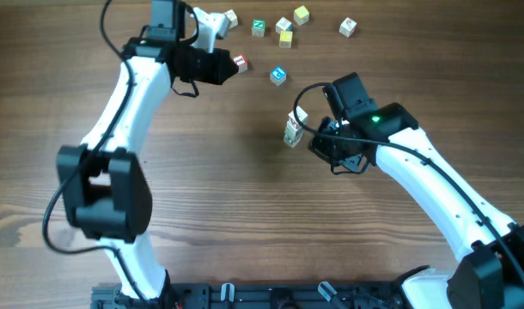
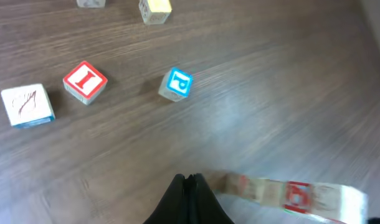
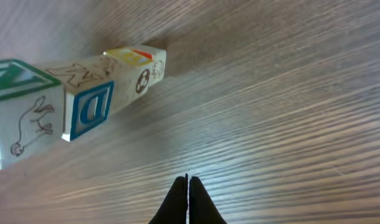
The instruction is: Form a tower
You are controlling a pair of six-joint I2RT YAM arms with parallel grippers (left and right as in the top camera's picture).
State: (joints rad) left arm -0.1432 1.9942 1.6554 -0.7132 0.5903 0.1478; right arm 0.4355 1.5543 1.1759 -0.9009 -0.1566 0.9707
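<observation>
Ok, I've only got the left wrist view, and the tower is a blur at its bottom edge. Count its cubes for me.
Observer: The right wrist view shows three cubes in the tower, stacked one cube wide.
Operator: Now give me the right gripper.
Observer: The right gripper has its jaws shut and is apart from the tower, not touching it.
Operator: Read me the faces.
Observer: There is a green letter on the top cube and a blue D on the middle cube.
</observation>
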